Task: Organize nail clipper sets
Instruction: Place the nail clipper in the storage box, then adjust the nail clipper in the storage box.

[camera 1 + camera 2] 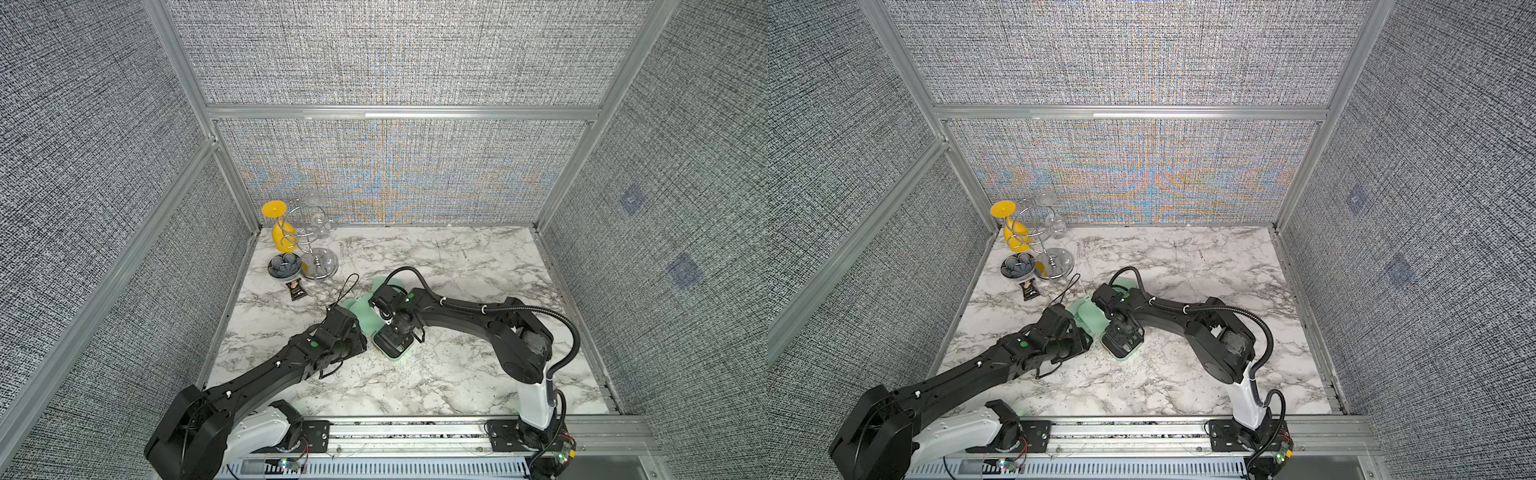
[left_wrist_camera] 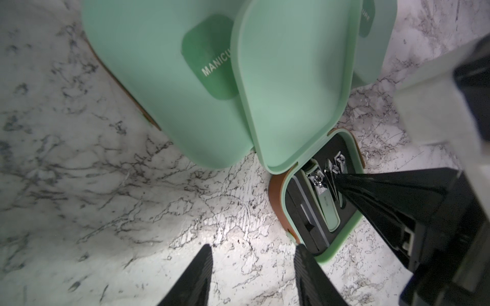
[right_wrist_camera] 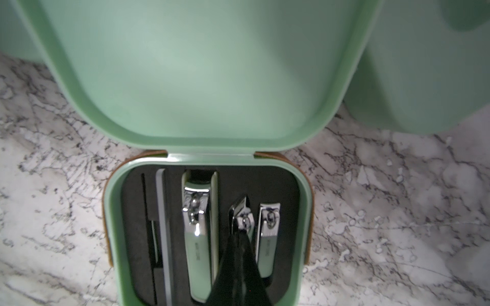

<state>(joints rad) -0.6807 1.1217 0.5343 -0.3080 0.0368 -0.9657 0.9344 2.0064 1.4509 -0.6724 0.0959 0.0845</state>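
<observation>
Open mint case (image 3: 112, 225) flat on the marble, lid (image 3: 198, 79) tipped back and overlapping a closed mint case (image 2: 148, 79) with white lettering. Third mint case (image 2: 376, 53) behind, also closed. Right pincer (image 3: 240, 234) reaching down into the open case's black tray, clenched tight, tips meeting on the slanted middle clipper (image 3: 242, 212). Pinched or merely pressed: impossible to tell. Large clipper (image 3: 197, 238) seated in its slot just to one side of those tips, small clipper (image 3: 268, 238) just to the other, slim grey file (image 3: 163, 225) further off near the tray's edge. Left pincer (image 2: 254, 247) released, only bare marble between its fingers, low beside the open case, one finger (image 2: 307, 270) close against the rim.

Around all this, grey woven panels (image 1: 395, 54) in aluminium framing on three sides. Below, white grey-veined marble tabletop (image 1: 457, 374). In the far left corner, wire stand (image 1: 320, 266) hung with clear glasses and a yellow glass (image 1: 282, 237). Dark flower-shaped dish (image 1: 284, 266) just beside its base. Small black packet (image 1: 297, 291) a little nearer the arms.
</observation>
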